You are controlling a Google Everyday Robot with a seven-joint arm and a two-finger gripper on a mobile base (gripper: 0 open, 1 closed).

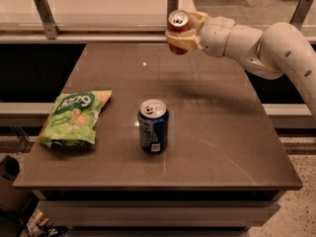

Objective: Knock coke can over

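Note:
The coke can (177, 25), red-orange with a silver top, sits upright between the tan fingers (183, 42) of my gripper (179, 33), which is shut on it. Can and gripper are over the far edge of the brown table (212, 132), and a shadow falls on the tabletop below and to the right. One finger crosses the lower part of the can and hides it. My white arm (256, 43) comes in from the right.
A dark blue can (153, 126) stands upright near the middle of the table. A green chip bag (74, 117) lies flat at the left. Beyond the far edge runs a pale counter with metal posts (45, 16).

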